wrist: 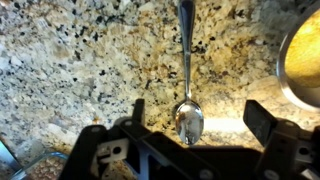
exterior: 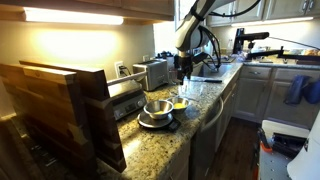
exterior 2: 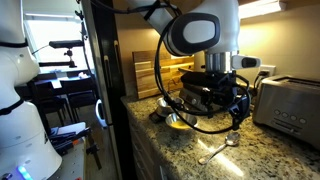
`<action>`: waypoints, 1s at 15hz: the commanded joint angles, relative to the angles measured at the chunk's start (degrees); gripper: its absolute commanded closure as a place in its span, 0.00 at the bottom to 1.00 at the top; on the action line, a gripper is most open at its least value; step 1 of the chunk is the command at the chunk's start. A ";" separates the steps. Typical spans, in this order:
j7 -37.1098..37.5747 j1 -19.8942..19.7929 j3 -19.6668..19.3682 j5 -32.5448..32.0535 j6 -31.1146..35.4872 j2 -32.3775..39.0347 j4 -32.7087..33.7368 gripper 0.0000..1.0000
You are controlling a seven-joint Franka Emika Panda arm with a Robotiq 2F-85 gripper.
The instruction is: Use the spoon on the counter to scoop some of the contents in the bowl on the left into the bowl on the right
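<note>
Wrist view: the spoon [wrist: 186, 60] lies flat on the counter [wrist: 80, 60], long axis vertical, bowl end toward frame bottom. The gripper [wrist: 198, 120] stands wide open, empty.

All three pictures are small and soft, with little fine detail. In an exterior view a strip light [exterior: 70, 15] under the cupboards burns out to white and throws a warm glow down the wall, while the wooden boards [exterior: 60, 110] in front sit dark and blurred. In an exterior view a bright window [exterior 2: 55, 35] washes out the background, and a white shape [exterior 2: 20, 110] close to the lens is out of focus. In the wrist view the counter [wrist: 80, 60] is warmly lit, a pale glare patch lies beside the spoon [wrist: 187, 80], and the gripper [wrist: 198, 115] is a dark, shadowed mass.
</note>
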 commanded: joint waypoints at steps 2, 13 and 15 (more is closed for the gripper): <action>-4.43 -3.39 1.81 1.49 2.73 6.12 4.29 0.00; -2.21 -3.98 2.72 0.31 1.31 11.58 8.62 0.00; -1.22 -3.53 2.53 -0.19 1.03 12.51 8.86 0.00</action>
